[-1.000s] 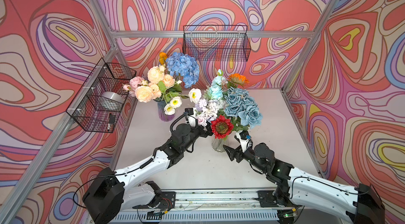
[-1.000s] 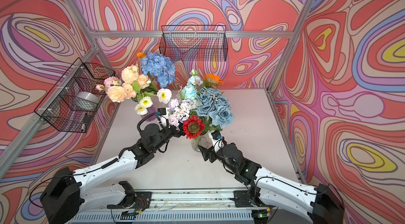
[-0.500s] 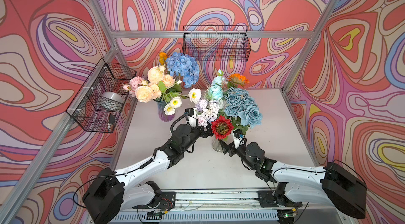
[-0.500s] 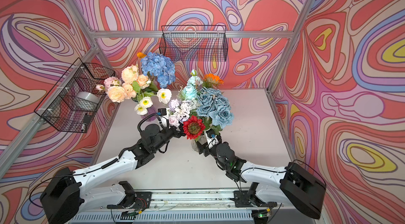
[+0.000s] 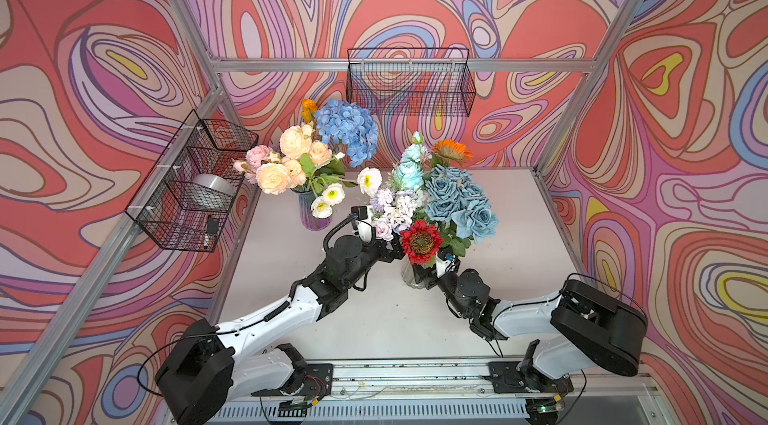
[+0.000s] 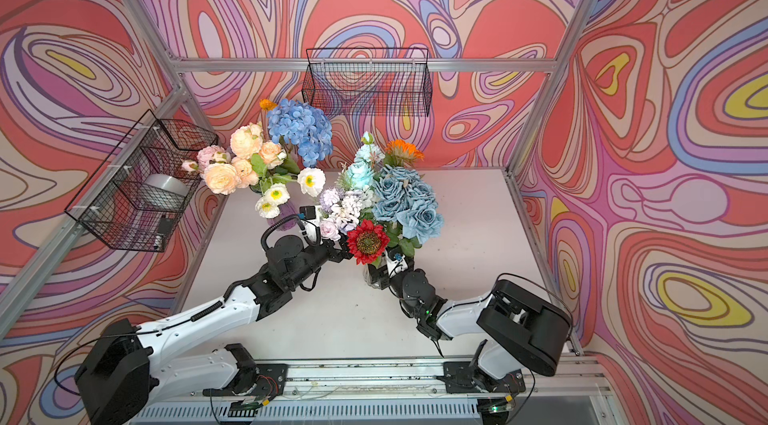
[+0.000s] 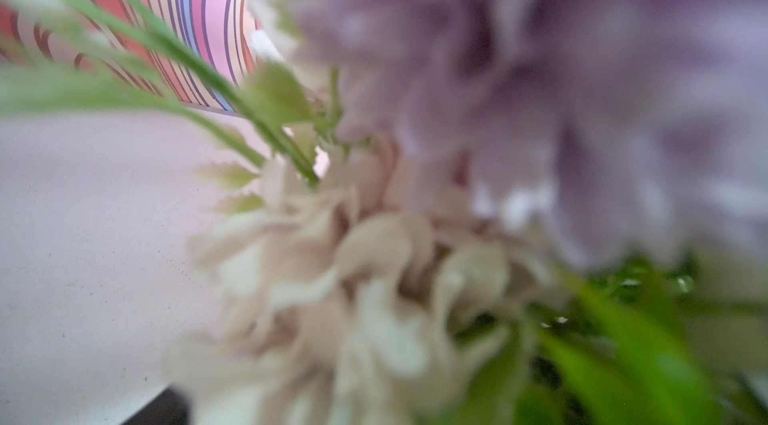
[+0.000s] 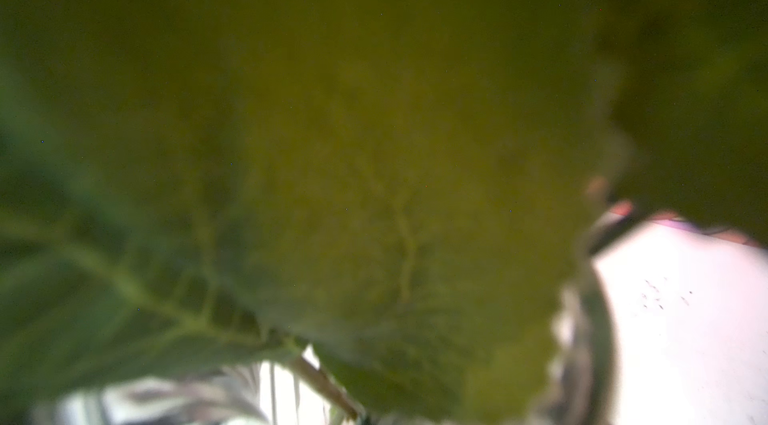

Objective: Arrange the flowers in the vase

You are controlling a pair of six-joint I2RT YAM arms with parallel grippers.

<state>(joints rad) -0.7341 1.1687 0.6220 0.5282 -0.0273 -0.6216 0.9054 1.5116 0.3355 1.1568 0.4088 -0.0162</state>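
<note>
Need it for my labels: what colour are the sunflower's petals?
Red; the sunflower shows best in a top view.

No legible text, label, brand name, number or sign in any view.
</note>
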